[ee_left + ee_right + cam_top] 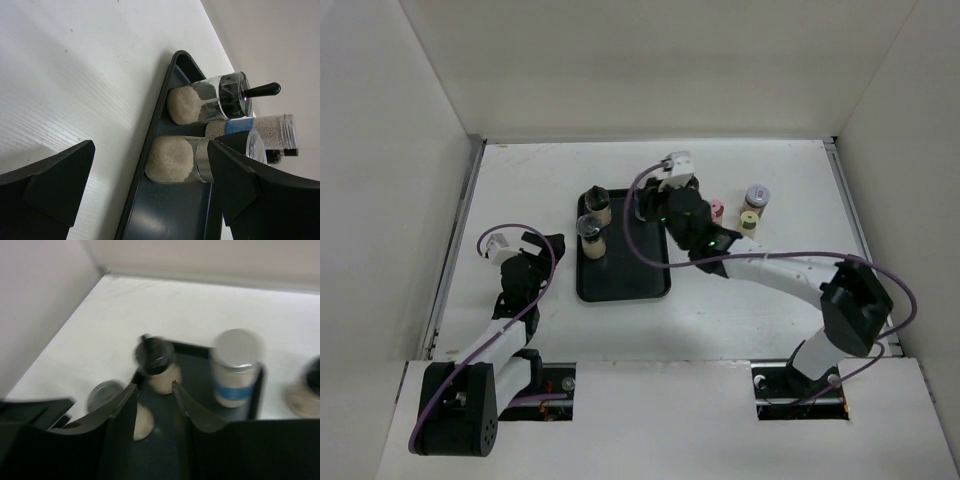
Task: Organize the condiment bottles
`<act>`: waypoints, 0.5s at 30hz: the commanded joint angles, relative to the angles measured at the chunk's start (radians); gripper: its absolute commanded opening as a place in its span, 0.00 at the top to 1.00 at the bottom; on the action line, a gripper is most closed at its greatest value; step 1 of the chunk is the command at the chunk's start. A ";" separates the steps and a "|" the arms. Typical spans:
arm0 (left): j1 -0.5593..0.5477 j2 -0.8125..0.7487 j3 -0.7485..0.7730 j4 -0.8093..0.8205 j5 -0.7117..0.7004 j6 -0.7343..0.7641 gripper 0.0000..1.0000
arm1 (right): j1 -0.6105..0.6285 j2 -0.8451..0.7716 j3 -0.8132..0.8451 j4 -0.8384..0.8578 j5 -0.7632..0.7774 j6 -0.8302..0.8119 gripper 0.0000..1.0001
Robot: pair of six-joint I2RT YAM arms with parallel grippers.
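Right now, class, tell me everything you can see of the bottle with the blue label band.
The blue-banded bottle is a small clear cylinder with a flat pale grey cap. A blue label band runs round its middle, with pale granules showing on both sides of it. It stands upright in a far corner of the black tray, apart from the black-capped bottle. Only the tray beneath seems to touch it.

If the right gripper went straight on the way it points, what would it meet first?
Probably the black-capped bottle on the tray, framed by the partly open right gripper; depth is unclear.
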 commanded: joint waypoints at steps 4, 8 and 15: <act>-0.004 0.015 0.006 0.046 0.007 -0.007 0.00 | -0.267 -0.101 -0.140 -0.058 0.017 0.071 0.59; -0.013 0.007 0.006 0.047 -0.005 -0.001 0.00 | -0.373 -0.017 -0.045 -0.162 -0.070 0.006 0.26; -0.019 0.003 0.006 0.047 -0.008 0.002 0.00 | -0.421 0.134 0.109 -0.214 -0.184 -0.048 0.15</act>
